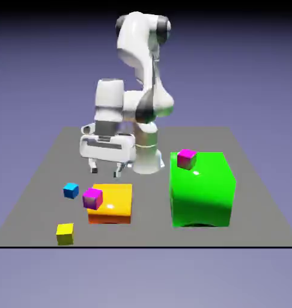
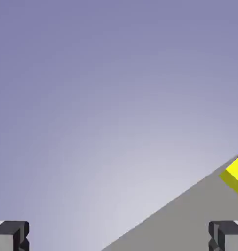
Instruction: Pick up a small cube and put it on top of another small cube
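Observation:
The small yellow cube (image 1: pixel 65 234) rests on the grey table near its front edge, at the exterior view's left. My gripper (image 1: pixel 106 169) hangs open above the table behind the flat orange-yellow block (image 1: pixel 112 203), well away from the yellow cube. Other small cubes are a blue one (image 1: pixel 71 190) on the table, a magenta one (image 1: pixel 92 198) on the orange-yellow block's left corner, and a second magenta one (image 1: pixel 186 158) on the green block. In the hand view the gripper (image 2: pixel 119 238) holds nothing, and a bright yellow corner (image 2: pixel 237 174), cut off by the right edge, matches the yellow cube's colour.
A big green block (image 1: pixel 201 189) stands at the exterior view's right, tall beside the orange-yellow block. The table's front edge (image 1: pixel 146 246) runs just past the yellow cube. The hand view is mostly backdrop, with a slanted wedge of table (image 2: pixel 179 220) at the lower right.

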